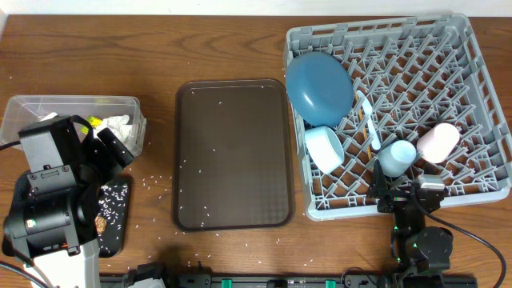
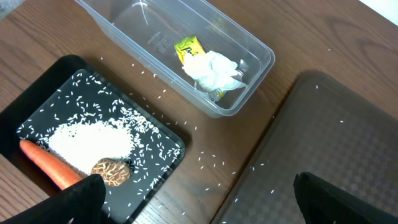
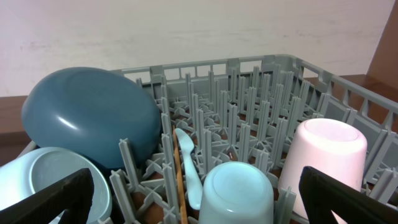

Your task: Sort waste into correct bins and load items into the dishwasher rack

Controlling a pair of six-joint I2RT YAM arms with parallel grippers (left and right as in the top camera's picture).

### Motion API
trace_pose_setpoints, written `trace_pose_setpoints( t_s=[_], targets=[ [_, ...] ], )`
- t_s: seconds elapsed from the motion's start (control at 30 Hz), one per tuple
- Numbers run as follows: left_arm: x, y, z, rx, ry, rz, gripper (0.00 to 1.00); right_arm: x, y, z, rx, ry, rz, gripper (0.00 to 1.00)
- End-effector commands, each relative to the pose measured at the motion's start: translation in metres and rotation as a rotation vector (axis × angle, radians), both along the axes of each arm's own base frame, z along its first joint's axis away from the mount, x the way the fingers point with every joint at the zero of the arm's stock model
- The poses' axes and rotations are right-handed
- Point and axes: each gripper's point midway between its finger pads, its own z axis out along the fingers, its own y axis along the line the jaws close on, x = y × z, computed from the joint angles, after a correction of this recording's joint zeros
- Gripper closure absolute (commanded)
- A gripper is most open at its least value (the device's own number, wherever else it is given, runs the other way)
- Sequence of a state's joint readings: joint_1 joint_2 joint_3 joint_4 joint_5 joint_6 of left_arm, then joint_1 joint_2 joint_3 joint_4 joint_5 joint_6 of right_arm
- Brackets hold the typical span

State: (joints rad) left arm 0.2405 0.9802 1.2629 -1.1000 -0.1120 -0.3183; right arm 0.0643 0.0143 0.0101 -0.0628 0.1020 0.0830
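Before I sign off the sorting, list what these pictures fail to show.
- Overhead: the left arm covers most of the black tray; the carrot and brown lump cannot be made out there.
- Left wrist: a dark finger hides the carrot's lower end.
- Right wrist: the left edge and a gripper finger cut off the bowl.
- Left wrist: the yellow wrapper has print too small to read.

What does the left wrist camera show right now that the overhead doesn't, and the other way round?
Only left wrist: the orange carrot beside the rice heap in the black tray; overhead, the left arm covers it.
Only overhead: the dishwasher rack holding the blue plate, bowl, spoon, light blue cup and pink cup.
Both: the clear tub with crumpled paper, and the brown serving tray.
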Motion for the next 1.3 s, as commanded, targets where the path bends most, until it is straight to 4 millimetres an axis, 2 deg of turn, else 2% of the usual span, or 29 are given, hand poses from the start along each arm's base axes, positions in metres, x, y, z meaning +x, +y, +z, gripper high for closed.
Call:
trace_pose_setpoints(
  t_s=[0.0, 0.33, 0.47, 0.57, 0.67, 0.77, 0.97, 1.27],
  targets=[
    [-0.001, 0.003, 0.003, 0.004, -0.007, 0.021, 0.02, 0.0, -0.004, -0.001, -0.009, -0.002, -0.014, 0.01],
    [-0.001, -0.012, 0.008, 0.053, -0.024, -0.063, 0.02, 0.0, -0.004, -0.001, -0.009, -0.002, -0.014, 0.01],
    [0.025, -0.029, 0.032, 0.119, -0.243, -0.163, 0.02, 0.0, -0.004, -0.001, -0.009, -0.002, -0.014, 0.01],
    [0.038, -0.055, 0.038, 0.202, -0.378, -0.349, 0.02, 0.0, -0.004, -0.001, -0.009, -0.002, -0.014, 0.01],
    [0.038, -0.074, 0.031, 0.238, -0.47, -0.481, 0.02, 0.0, -0.004, -0.001, -0.009, -0.002, -0.014, 0.01],
    [0.031, -0.083, 0.018, 0.245, -0.537, -0.531, 0.02, 0.0, -0.004, -0.001, -0.009, -0.002, -0.014, 0.01],
    [0.013, -0.083, -0.008, 0.266, -0.623, -0.525, 0.02, 0.0, -0.004, -0.001, -0.009, -0.002, -0.014, 0.01],
    [-0.007, -0.083, -0.032, 0.303, -0.766, -0.508, 0.02, 0.0, -0.004, -0.001, -0.009, -0.002, -0.014, 0.01]
  ],
)
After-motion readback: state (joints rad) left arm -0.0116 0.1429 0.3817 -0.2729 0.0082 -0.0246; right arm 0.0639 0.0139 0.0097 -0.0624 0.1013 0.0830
